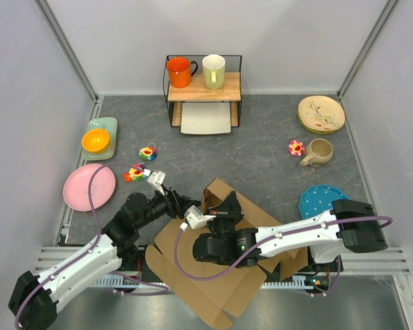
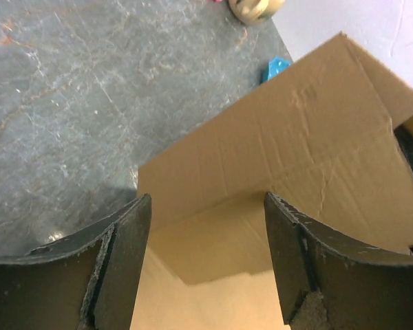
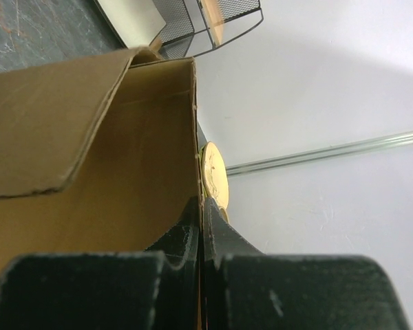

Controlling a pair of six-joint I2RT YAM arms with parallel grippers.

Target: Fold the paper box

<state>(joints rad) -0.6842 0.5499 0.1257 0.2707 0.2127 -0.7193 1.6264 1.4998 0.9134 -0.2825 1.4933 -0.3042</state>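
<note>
A: Top view first. Where's the paper box lying?

B: It's lying on the grey surface at the near edge, between the two arms. It's partly raised, with walls standing up and flaps bent at different angles. The right jaws are reaching in from the right and pinching a raised part, probably so the crease sets. The left jaws are hanging just beside it on the left, over the cardboard.

A: Left wrist view?

B: The left jaws are standing wide apart and gripping nothing. Brown cardboard is showing between and beyond the fingers, and a panel is rising just ahead. Can't tell if they're touching it. I'd say they're lining up to push or take that panel. A teal plate is peeking past its edge.

A: Right wrist?

B: The right jaws are pressing together on the thin top edge of an upright box wall, clamping it. A folded-over flap is leaning in on the left. My guess is the grip is holding the wall upright for the other arm. A wire shelf and a cream plate are sitting behind.

A: Progress?

B: Partway, judging by the walls already standing.
</note>
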